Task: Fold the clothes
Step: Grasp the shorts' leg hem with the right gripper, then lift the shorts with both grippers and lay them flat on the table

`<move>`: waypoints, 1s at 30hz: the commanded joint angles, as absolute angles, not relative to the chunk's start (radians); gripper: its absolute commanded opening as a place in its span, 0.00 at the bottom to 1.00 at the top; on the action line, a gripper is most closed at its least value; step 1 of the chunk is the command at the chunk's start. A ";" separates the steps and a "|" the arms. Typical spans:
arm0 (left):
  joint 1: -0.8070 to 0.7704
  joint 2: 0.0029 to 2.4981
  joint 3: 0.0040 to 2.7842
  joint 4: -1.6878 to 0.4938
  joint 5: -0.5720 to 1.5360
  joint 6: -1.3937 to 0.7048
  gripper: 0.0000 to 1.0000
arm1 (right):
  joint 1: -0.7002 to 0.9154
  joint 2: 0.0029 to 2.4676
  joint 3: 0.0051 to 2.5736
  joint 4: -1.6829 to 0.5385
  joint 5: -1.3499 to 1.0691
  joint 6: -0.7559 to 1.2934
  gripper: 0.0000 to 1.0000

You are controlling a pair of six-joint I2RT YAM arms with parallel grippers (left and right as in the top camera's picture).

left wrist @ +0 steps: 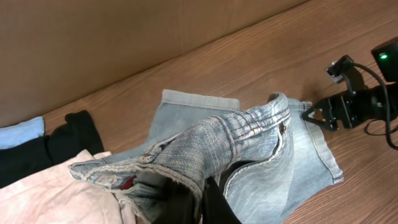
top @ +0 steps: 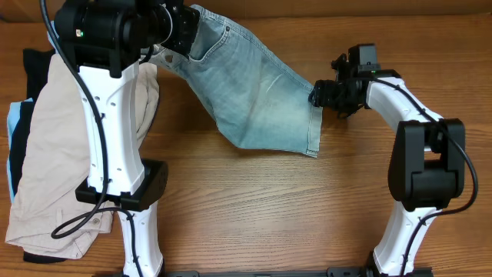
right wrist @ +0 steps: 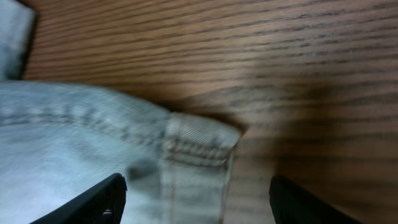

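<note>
Progress judged early: no finished fold shows, the shorts (top: 261, 100) hanging at a slant above the table (top: 269, 208), waistband (left wrist: 249, 127) bunched and pinched in the left gripper (left wrist: 186, 202), one hem corner (right wrist: 199, 146) just ahead of the right gripper (right wrist: 196, 186), between its spread fingers (right wrist: 106, 199), not yet grasped.

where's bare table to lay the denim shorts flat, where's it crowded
Largest free patch: bare wood in front of the denim shorts, between the left arm base and right arm base. Smaller: the far-right corner beyond the right arm. Crowded: left edge, beige shorts piled over a black garment and pale-blue garment.
</note>
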State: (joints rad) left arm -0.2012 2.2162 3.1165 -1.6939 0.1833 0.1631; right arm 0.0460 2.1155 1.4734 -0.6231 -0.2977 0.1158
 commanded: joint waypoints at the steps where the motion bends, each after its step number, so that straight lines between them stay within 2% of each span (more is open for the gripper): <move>1: -0.202 2.184 3.142 -1.689 0.200 0.152 0.04 | 0.045 2.140 1.478 -0.595 -0.287 0.132 0.77; 7: -0.203 2.184 3.142 -1.689 0.200 0.152 0.04 | 0.064 2.176 1.477 -0.534 -0.354 0.131 0.77; 10: -0.203 2.184 3.142 -1.689 0.200 0.149 0.04 | 0.086 2.185 1.477 -0.500 -0.379 0.131 0.69; 11: -0.203 2.184 3.142 -1.689 0.200 0.149 0.04 | 0.094 2.185 1.477 -0.492 -0.380 0.131 0.65; 13: -0.203 2.184 3.142 -1.689 0.200 0.149 0.04 | 0.106 2.185 1.477 -0.476 -0.379 0.138 0.48; 15: -0.203 2.184 3.142 -1.689 0.200 0.149 0.04 | 0.107 2.185 1.477 -0.453 -0.379 0.174 0.35; 17: -0.203 2.184 3.142 -1.689 0.200 0.149 0.04 | 0.100 2.184 1.480 -0.440 -0.379 0.213 0.06; 18: -0.203 2.184 3.142 -1.689 0.200 0.149 0.04 | 0.093 2.182 1.486 -0.443 -0.380 0.224 0.04; 24: -0.201 2.165 3.142 -1.677 0.159 0.143 0.04 | -0.002 2.089 1.545 -0.535 -0.395 0.236 0.04; 26: -0.202 2.132 3.142 -1.652 0.107 0.063 0.04 | -0.075 1.984 1.580 -0.607 -0.397 0.234 0.04; 30: -0.204 2.059 3.142 -1.598 0.101 0.038 0.04 | -0.188 1.806 1.632 -0.707 -0.426 0.205 0.04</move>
State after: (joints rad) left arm -0.2016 2.1963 3.1165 -1.6489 0.1337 0.1013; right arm -0.1005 2.0262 1.5364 -0.6758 -0.4038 0.2214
